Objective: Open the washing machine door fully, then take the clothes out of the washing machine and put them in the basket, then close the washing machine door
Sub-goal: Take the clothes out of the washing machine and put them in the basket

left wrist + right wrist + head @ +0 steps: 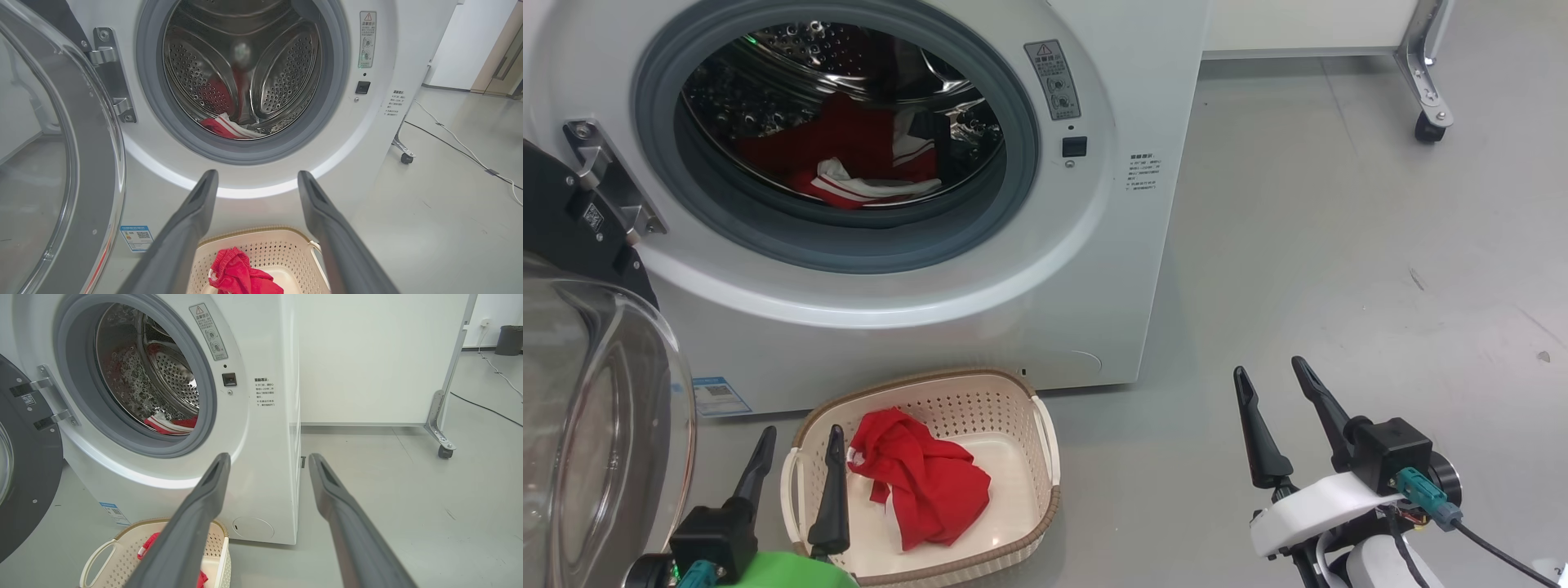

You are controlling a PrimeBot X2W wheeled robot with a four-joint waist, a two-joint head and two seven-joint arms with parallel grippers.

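The washing machine (947,310) stands with its door (596,408) swung wide open to the left. Red clothes with white stripe trim (858,167) lie at the bottom of the steel drum (245,73). Another red garment (923,478) lies in the cream basket (1045,457) on the floor in front of the machine. My left gripper (799,441) is open and empty, hovering at the basket's left rim. My right gripper (1270,371) is open and empty over the floor, to the right of the basket. The drum clothes (171,424) also show in the right wrist view.
The glass bowl of the open door (36,163) stands close to my left arm. A white panel on castors (1429,122) stands behind at the right. Cables (461,143) run along the grey floor (1339,269) at the right.
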